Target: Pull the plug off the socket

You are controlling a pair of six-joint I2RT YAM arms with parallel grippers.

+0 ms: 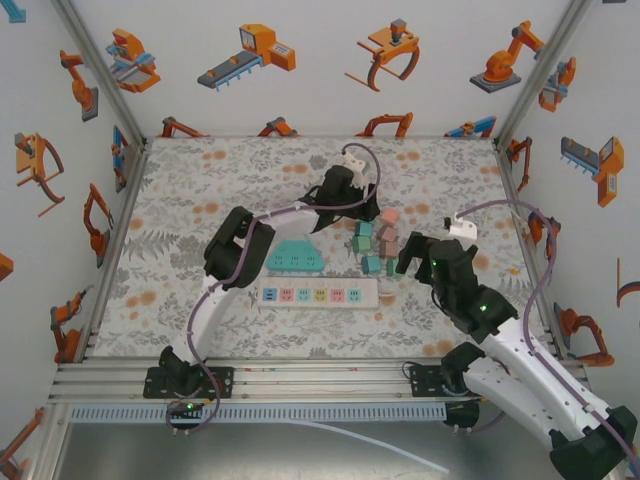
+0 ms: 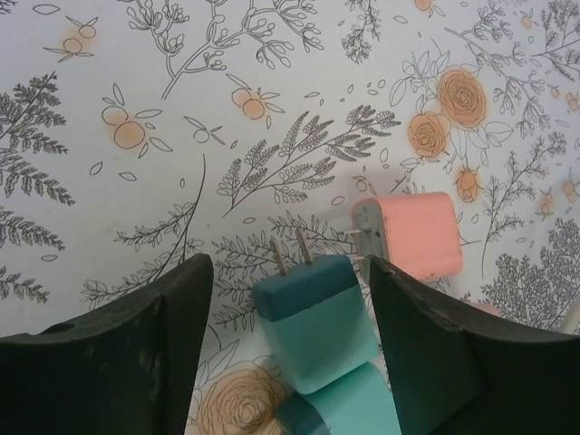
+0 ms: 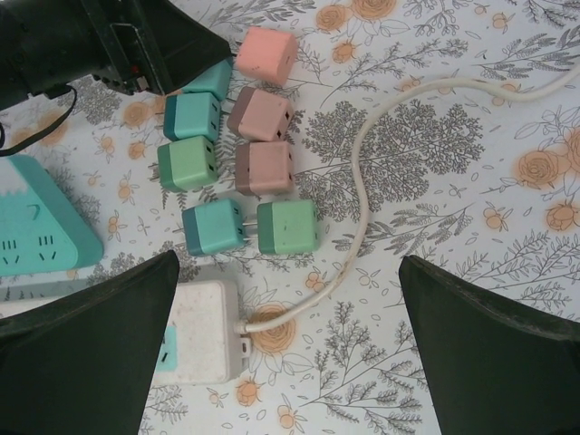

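Straddles teal plug (image 2: 313, 331) with parted left hand (image 2: 288, 270), seemingly not touching, leaving it among loose plugs (image 3: 263, 168) on tabletop (image 2: 272, 91); poises right hand (image 3: 288, 263) wide above tabletop, right of the plugs

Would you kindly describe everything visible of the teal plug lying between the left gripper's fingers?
The teal plug is a plastic-looking block: dark teal band at the pronged end, lighter body. Two metal prongs point away from the camera. It lies on the floral table cover between the open left gripper's fingers, unplugged. A pink plug sits beside it; another teal plug abuts its near end.
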